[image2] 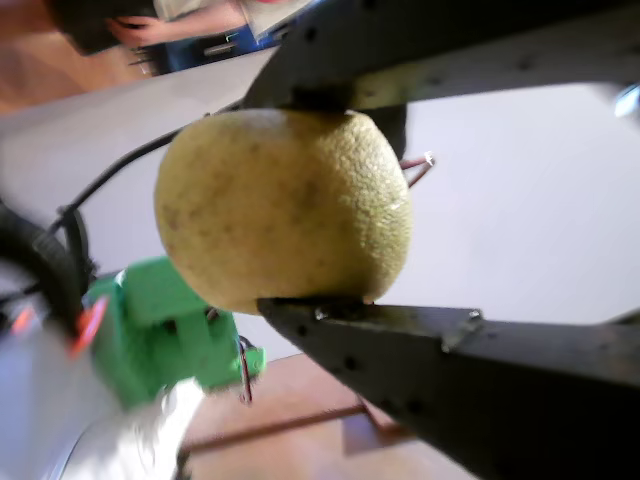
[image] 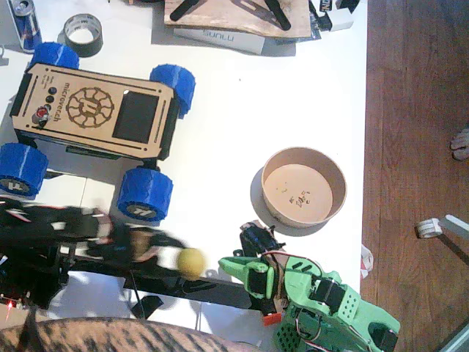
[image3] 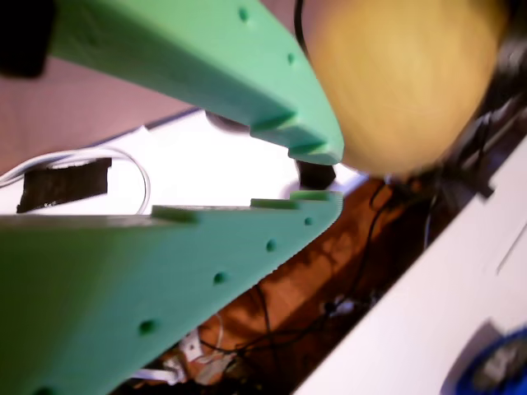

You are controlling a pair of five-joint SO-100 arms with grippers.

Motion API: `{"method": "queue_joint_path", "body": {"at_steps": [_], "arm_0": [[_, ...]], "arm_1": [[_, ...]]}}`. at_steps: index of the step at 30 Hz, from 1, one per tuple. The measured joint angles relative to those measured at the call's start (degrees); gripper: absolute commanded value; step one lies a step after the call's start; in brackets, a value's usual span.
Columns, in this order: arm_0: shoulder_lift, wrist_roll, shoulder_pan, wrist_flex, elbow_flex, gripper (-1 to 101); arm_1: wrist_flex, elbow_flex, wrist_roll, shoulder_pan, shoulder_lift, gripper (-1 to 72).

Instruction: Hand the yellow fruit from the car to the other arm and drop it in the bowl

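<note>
Two dark fingers (image2: 420,350) of the left gripper (image: 183,262) are clamped above and below the yellow fruit (image2: 283,208), lifted clear of the table (image: 227,125). Just beside it, the green right gripper (image: 231,265) points its tips at the fruit, jaws narrowly parted and holding nothing; in a wrist view the fruit (image3: 403,82) sits right at those tips. Behind the left gripper stands the car (image: 91,110); beyond the green arm (image: 330,304) sits the bowl (image: 304,185).
</note>
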Motion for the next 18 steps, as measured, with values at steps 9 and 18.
{"method": "queue_joint_path", "body": {"at_steps": [9, 18], "arm_0": [[13.3, -3.8, 0.1, -22.1, 20.7, 0], [15.9, -3.8, 0.1, -21.0, 21.4, 0]], "arm_1": [[0.0, -0.4, 1.8, -1.6, 0.0, 30.2], [-5.5, -0.2, 5.2, -2.3, -3.3, 35.0]]}}
